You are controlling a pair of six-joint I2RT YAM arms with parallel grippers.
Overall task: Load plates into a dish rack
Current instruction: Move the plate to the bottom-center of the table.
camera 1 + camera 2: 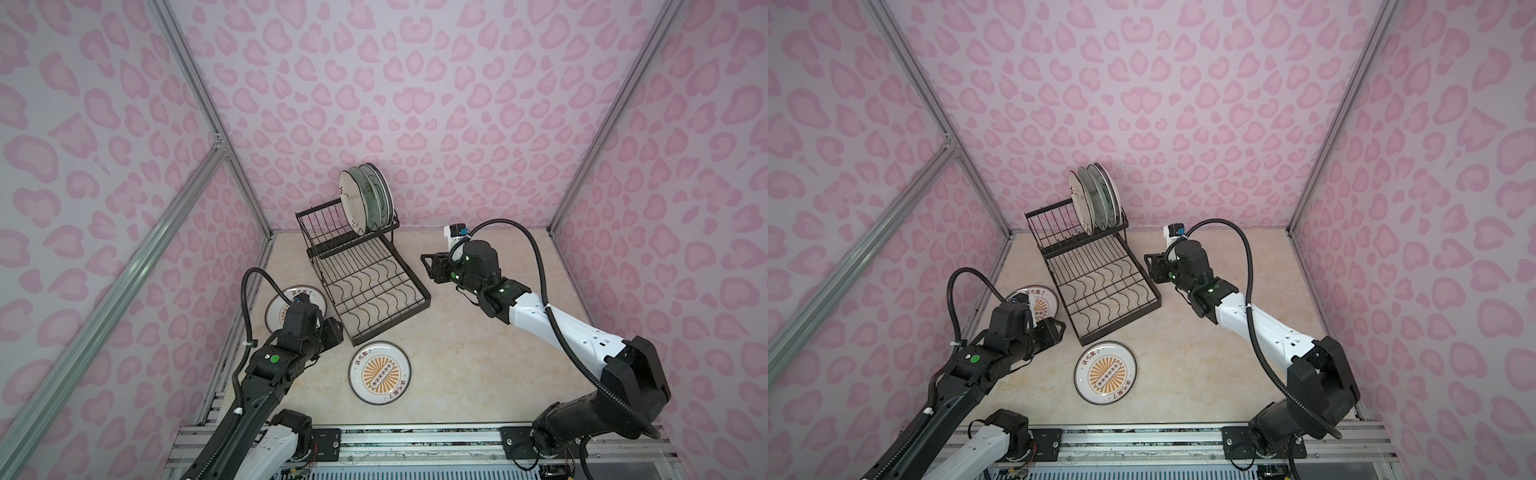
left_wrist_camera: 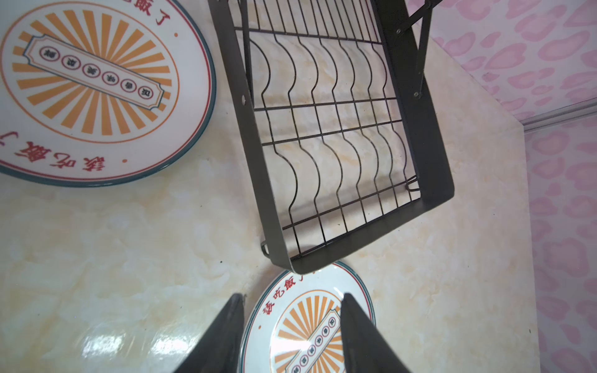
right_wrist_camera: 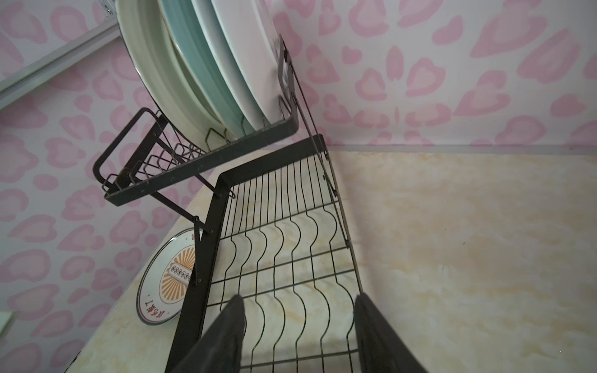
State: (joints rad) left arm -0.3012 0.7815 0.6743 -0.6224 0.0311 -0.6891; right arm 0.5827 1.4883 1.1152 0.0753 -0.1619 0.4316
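The black wire dish rack (image 1: 409, 293) (image 1: 1148, 301) stands mid-table. Several plates (image 1: 353, 199) (image 3: 200, 64) stand upright in its raised tier, and its lower wavy tray (image 2: 326, 129) (image 3: 290, 245) holds nothing. One sunburst plate (image 1: 380, 372) (image 1: 1105, 372) lies flat in front of the rack. A second sunburst plate (image 1: 276, 307) (image 2: 97, 87) lies left of the rack, partly under my left arm. My left gripper (image 1: 336, 332) (image 2: 292, 295) is open and empty, aimed at the front plate (image 2: 307, 326). My right gripper (image 1: 426, 262) (image 3: 298, 296) hangs open and empty at the tray's right edge.
Pink patterned walls with aluminium posts (image 1: 232, 166) close in the marble tabletop (image 1: 478, 353) on three sides. A metal rail (image 1: 415, 440) carrying both arm bases runs along the front edge. Bare tabletop lies right of the rack.
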